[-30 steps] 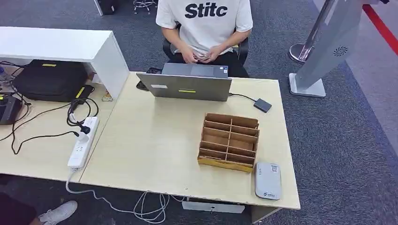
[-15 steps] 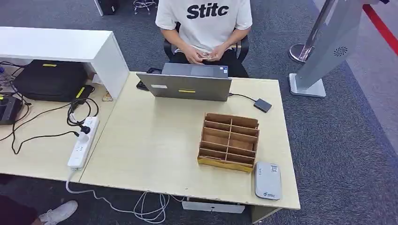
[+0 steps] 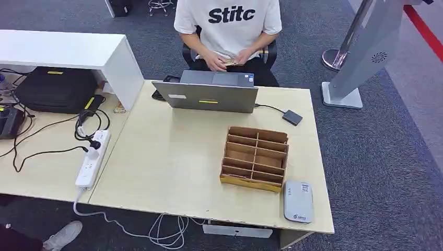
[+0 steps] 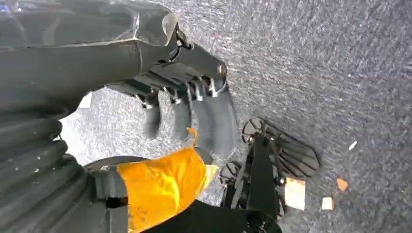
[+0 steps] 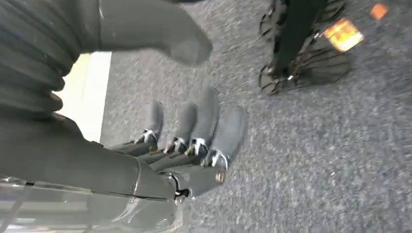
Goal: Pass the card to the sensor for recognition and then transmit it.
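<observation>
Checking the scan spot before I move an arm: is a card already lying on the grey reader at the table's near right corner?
No. In the head view the grey reader beside the wooden organizer has nothing lying on its top.

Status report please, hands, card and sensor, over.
Left hand and right hand hang open over carpet, holding nothing. Seated person fingers a small item, possibly the card. Grey sensor at the table's near corner, unobstructed; wooden organizer beside it.

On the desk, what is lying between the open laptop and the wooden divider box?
In the head view nothing lies there: between the laptop and the wooden divider box the light desk top is bare. The laptop's cable runs off to the side, toward a small dark adapter.
</observation>
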Controlling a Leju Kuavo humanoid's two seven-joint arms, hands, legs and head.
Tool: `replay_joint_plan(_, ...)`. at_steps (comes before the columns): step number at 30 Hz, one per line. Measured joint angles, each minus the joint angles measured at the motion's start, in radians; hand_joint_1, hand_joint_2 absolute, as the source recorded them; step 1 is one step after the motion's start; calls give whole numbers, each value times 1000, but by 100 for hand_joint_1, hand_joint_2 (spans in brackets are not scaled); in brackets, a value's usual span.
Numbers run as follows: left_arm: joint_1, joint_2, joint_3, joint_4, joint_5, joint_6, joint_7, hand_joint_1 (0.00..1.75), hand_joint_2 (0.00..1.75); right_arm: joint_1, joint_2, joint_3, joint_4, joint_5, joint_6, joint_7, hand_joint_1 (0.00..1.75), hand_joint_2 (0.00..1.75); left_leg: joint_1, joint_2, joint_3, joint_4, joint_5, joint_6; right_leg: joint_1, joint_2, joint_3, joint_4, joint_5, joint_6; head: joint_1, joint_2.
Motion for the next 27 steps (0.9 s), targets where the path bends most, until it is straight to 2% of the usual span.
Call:
replay_joint_plan(4,0,0,-9,0,-8,0,18,0,175,1,0,12,0,2,-29,10,0,175,0,0,0,0,0,0,0,0,0,0,0,0,0,0)
replay_joint_plan(18,1,1,-27,0,-36,-23,29,0,175,1,0,24,4,19,-33,16,0,175,0,0,0,0,0,0,0,0,0,0,0,0,0,0)
replay_joint_plan(19,1,1,-28,0,-37,-24,29,58,175,1,0,24,4,19,-32,16,79,175,0,0,0,0,0,0,0,0,0,0,0,0,0,0)
replay_joint_plan(20,1,1,-29,0,-38,-24,29,175,175,1,0,24,4,19,-30,16,141,175,0,0,0,0,0,0,0,0,0,0,0,0,0,0)
replay_joint_plan(24,1,1,-32,0,-39,-22,29,175,175,1,0,24,4,19,-17,16,140,175,0,0,0,0,0,0,0,0,0,0,0,0,0,0)
replay_joint_plan(26,1,1,-32,0,-39,-21,28,161,175,1,0,24,5,19,-15,16,140,175,0,0,0,0,0,0,0,0,0,0,0,0,0,0)
replay_joint_plan(27,1,1,-32,0,-39,-20,28,161,175,1,0,24,5,19,-15,16,136,175,0,0,0,0,0,0,0,0,0,0,0,0,0,0)
